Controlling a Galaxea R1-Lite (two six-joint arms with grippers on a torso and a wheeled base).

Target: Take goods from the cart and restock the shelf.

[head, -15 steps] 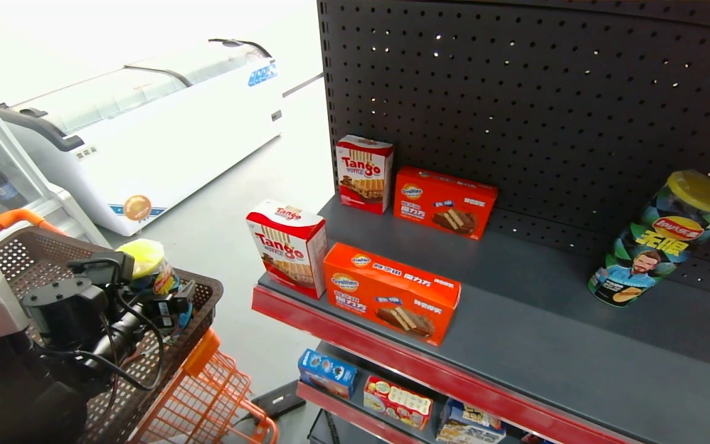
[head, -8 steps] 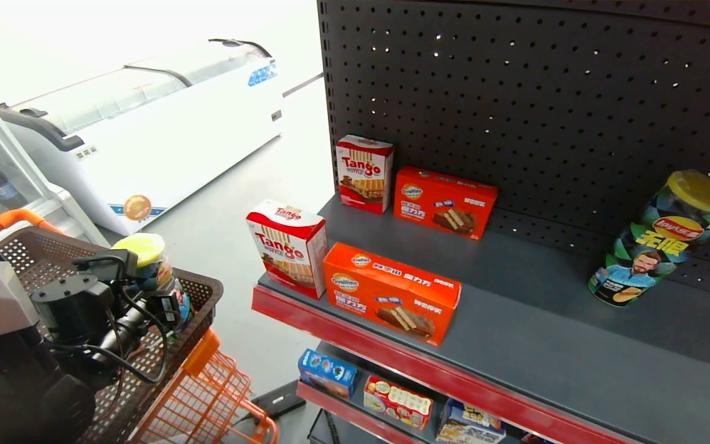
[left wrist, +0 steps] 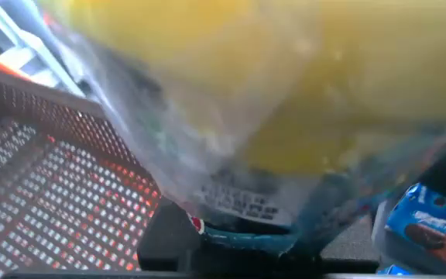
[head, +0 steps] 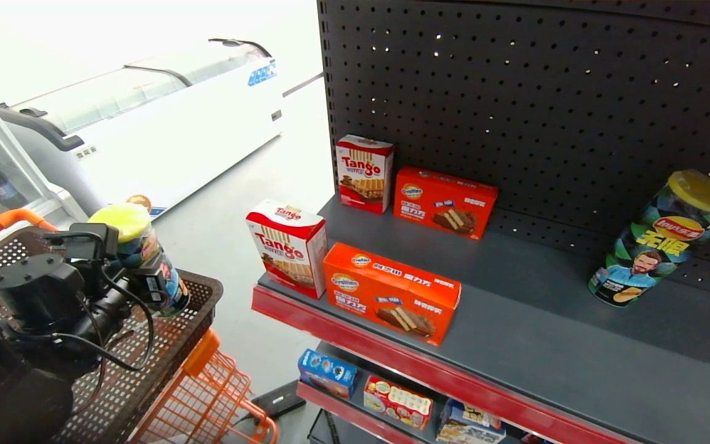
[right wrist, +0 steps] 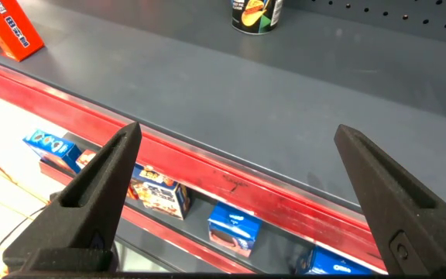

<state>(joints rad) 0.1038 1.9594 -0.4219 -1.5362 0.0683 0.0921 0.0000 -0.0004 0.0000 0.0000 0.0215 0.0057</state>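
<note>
My left gripper (head: 156, 282) is shut on a chips can with a yellow lid (head: 136, 243), held upright partly inside the brown cart basket (head: 202, 290). The same can (left wrist: 269, 116) looms very close in the left wrist view, with the basket mesh (left wrist: 45, 194) below it. In front of the grey shelf board (right wrist: 285, 101), my right gripper (right wrist: 238, 194) is open and holds nothing. A matching chips can (head: 663, 240) stands at the right of the shelf (head: 546, 345), against the pegboard.
Two wafer boxes (head: 288, 246) (head: 364, 172) and two orange biscuit boxes (head: 392, 293) (head: 444, 202) stand at the shelf's left end. The shelf's middle is bare. Lower shelves hold small boxes (right wrist: 231, 229). A white freezer chest (head: 145, 123) stands behind the cart.
My left arm has lifted the chips can up slightly, with its lower part still inside the basket. The things on the shelf have not moved.
</note>
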